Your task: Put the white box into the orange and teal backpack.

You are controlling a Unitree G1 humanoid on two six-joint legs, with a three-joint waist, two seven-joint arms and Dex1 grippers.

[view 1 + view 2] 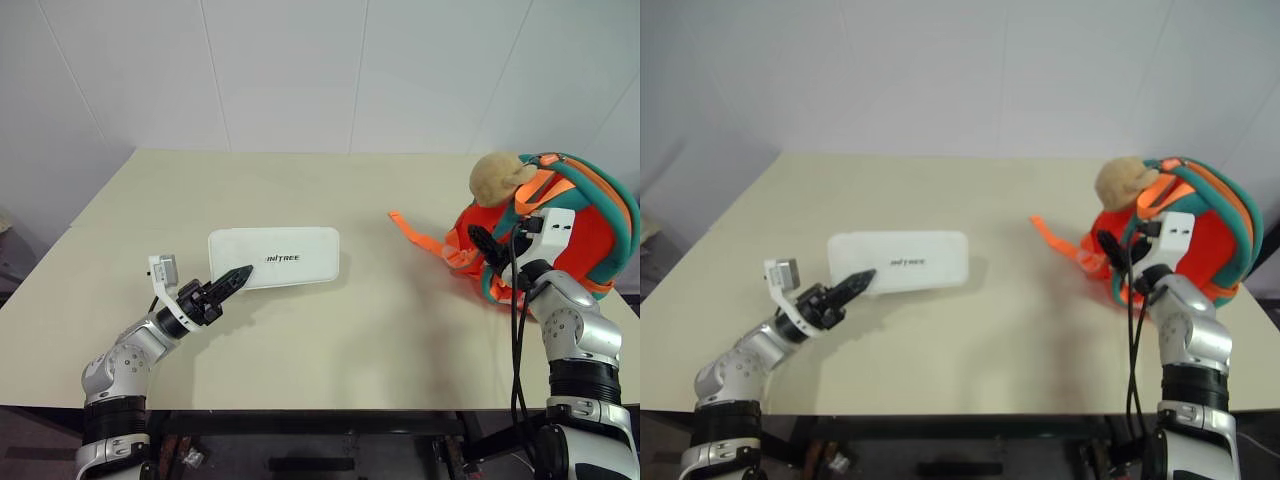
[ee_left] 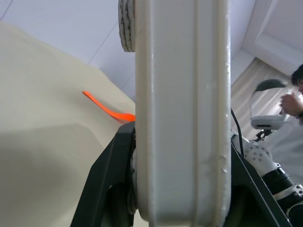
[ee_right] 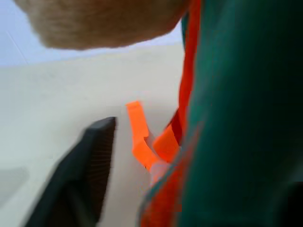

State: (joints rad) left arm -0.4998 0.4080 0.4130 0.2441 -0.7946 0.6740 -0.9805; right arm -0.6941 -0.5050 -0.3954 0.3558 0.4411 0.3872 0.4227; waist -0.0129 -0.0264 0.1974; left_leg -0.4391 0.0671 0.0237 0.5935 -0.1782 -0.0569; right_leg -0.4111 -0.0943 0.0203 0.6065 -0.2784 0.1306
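Note:
The white box [image 1: 290,257] is held up above the table's left half, its dark lettering facing up. My left gripper [image 1: 238,277] is shut on the box's near left corner; in the left wrist view the box's white edge [image 2: 182,118] stands between the black fingers [image 2: 106,179]. The orange and teal backpack [image 1: 580,240] sits at the table's right edge with a tan plush toy [image 1: 500,175] on top. My right gripper [image 1: 485,248] is at the backpack's front teal rim [image 3: 241,118]. One of its fingers [image 3: 80,175] stands apart from the rim, and the other is hidden behind the fabric.
An orange strap [image 1: 415,232] trails from the backpack toward the table's middle. The cream table [image 1: 350,320] lies bare between box and backpack. White walls stand behind the table. A person [image 2: 296,94] is off to the right in the left wrist view.

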